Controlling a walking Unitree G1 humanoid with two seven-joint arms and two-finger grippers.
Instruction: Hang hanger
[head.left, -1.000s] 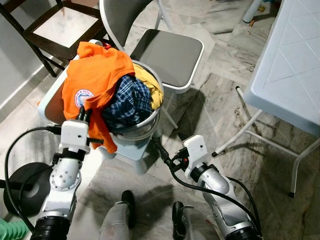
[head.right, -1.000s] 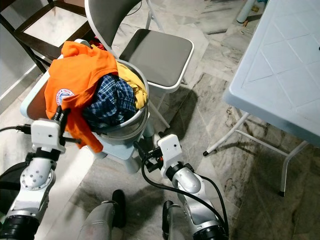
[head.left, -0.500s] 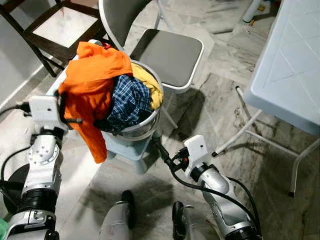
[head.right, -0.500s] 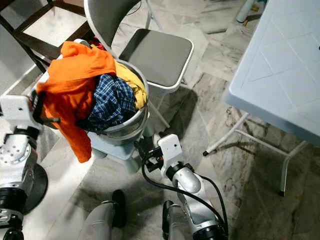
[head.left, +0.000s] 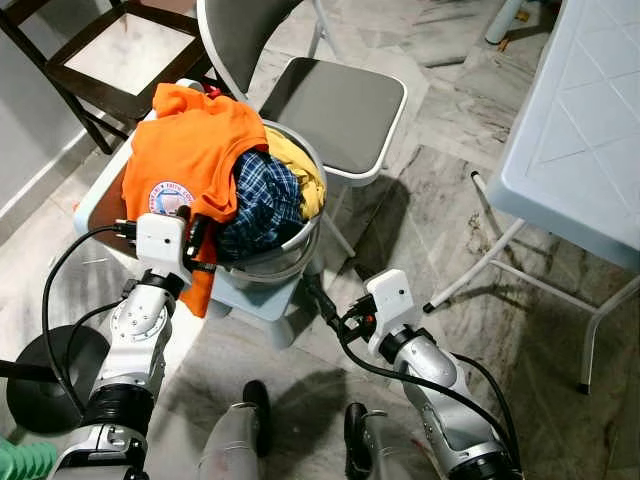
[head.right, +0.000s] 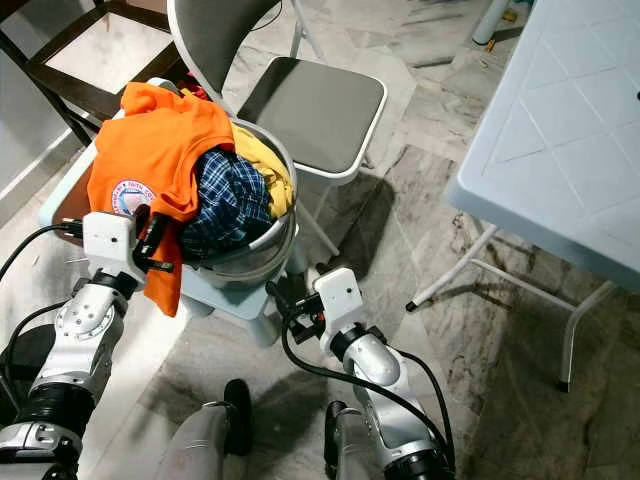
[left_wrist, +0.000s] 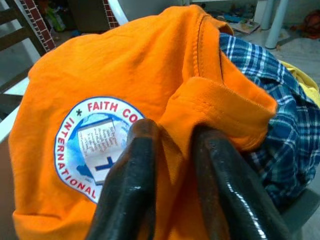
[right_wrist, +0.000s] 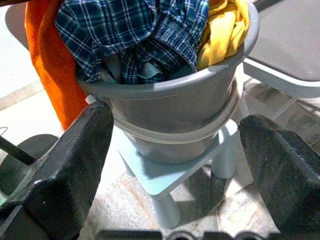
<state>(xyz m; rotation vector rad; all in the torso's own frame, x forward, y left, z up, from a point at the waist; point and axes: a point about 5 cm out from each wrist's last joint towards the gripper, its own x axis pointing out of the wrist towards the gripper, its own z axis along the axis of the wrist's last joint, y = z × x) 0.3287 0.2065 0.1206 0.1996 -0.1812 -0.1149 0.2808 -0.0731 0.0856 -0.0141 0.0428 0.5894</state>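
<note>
Since 0.5 s ago left end effector (left_wrist: 172, 165) swung back w/ orange shirt (head.left: 200, 150) clamped; right end effector (right_wrist: 175, 165) stayed spread apart.

The left gripper (head.left: 197, 238) has swung back toward the grey bucket (head.left: 285, 258) after pulling out toward nine o'clock half a second ago, when it stood well clear of the rim. It now sits just beside the bucket's rim at about eight o'clock, close to where it was one second ago. Its jaws are pinched on a fold of the orange shirt (head.left: 195, 150). The shirt, which was stretched sideways and hanging in a long strip half a second ago, lies draped over the heap again, its round printed badge (left_wrist: 97, 140) facing up, with a shorter tail hanging below the gripper.
</note>
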